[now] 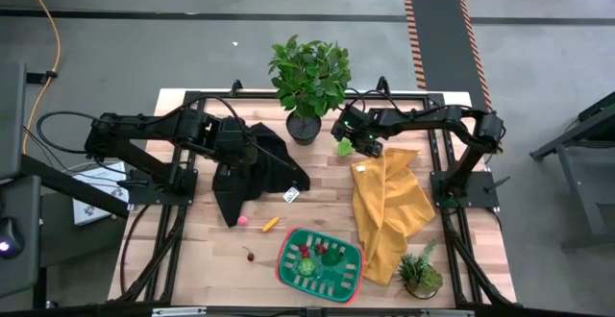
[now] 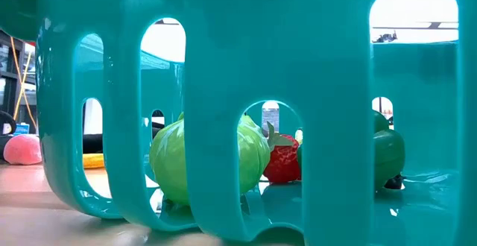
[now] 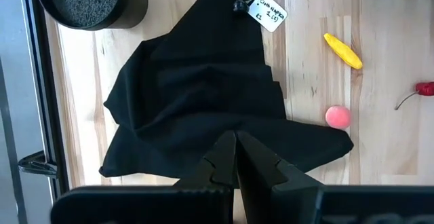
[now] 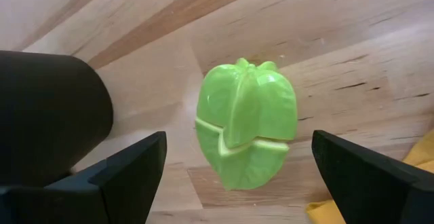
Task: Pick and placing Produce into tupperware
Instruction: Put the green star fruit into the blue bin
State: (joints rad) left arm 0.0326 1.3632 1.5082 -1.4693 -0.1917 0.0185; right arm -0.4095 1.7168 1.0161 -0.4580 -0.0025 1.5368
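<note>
The green, red-rimmed tupperware [image 1: 288,267] stands at the table's near edge, and its slotted wall [image 2: 328,89] fills the low view. Inside it lie a lime-green ball [image 2: 173,164], a red strawberry [image 2: 283,162] and a dark green piece [image 2: 389,153]. A ribbed lime-green fruit [image 4: 247,132] rests on the wood by the black pot [image 4: 47,108]. My right gripper [image 4: 239,146] is open, one finger on each side of that fruit [image 1: 344,147], touching nothing. My left gripper [image 3: 236,153] is shut above a black cloth [image 3: 196,95]. My left gripper is shut over the black cloth, pointing down at it; the fingertips do not touch it.
A pink ball [image 1: 244,221], a yellow piece [image 1: 271,225] and a red cherry [image 1: 249,255] lie on the wood left of the tupperware. A yellow cloth [image 1: 384,207] covers the right side. A tall potted plant [image 1: 309,72] stands at the far edge and a small plant [image 1: 420,274] at the near right corner.
</note>
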